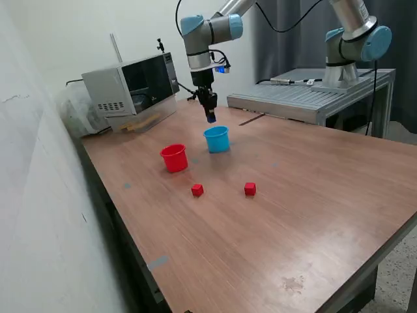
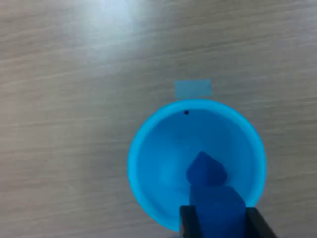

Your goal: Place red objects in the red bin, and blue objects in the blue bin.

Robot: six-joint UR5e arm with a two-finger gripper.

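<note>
Blue cube pinched in hand, straight above blue bin, second cube inside. Stay centred, lower, release; avoid rim.

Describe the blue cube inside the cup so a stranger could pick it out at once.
Start at the microwave at the wooden table's far end, then drop to the light blue cup under the pincer. One dark blue cube lies inside that cup; another is pinched just above it.
</note>
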